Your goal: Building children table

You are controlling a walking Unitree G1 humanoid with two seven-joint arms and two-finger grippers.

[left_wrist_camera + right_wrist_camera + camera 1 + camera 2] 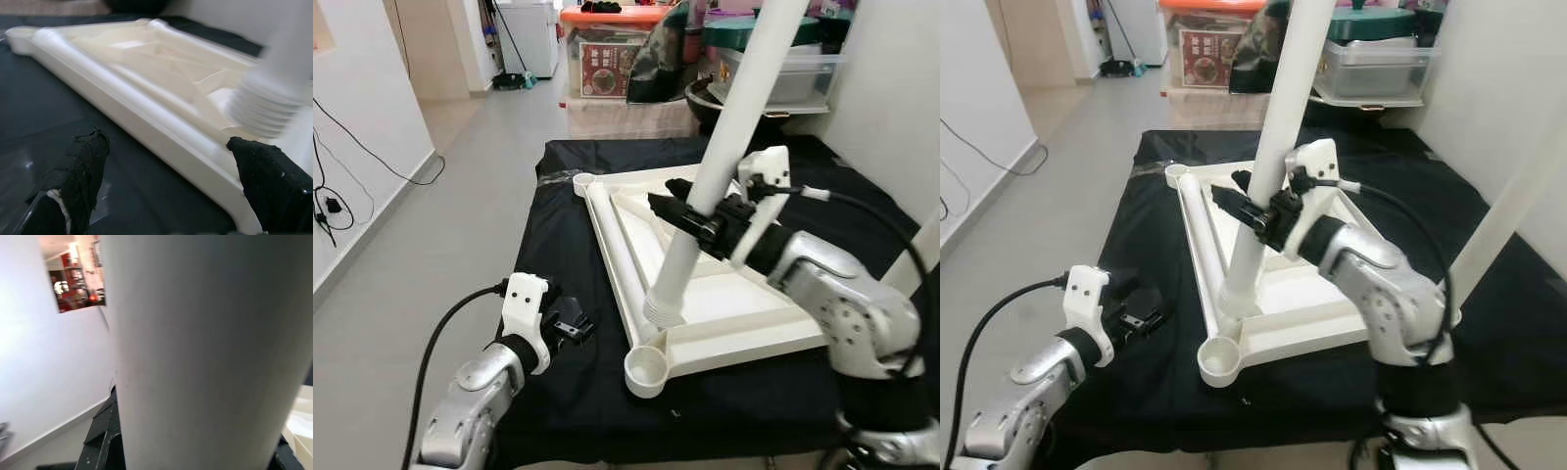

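Black-draped table (558, 392) | right tool (690, 211) clamped on white leg (724, 137) over tabletop (724, 313) | left tool (570, 323) apart

The right arm reaches in from the right, bent at the elbow, its gripper (690, 212) clamped. The left arm is low and extended forward, its gripper (570, 324) spread, fingers (78, 166) apart.

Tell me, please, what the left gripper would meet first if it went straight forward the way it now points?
Most likely the long side rail of the cream plastic tabletop, lying upside down on the black cloth. The open left gripper points straight at it in the left wrist view. Depth is unclear, so the cloth might come first.
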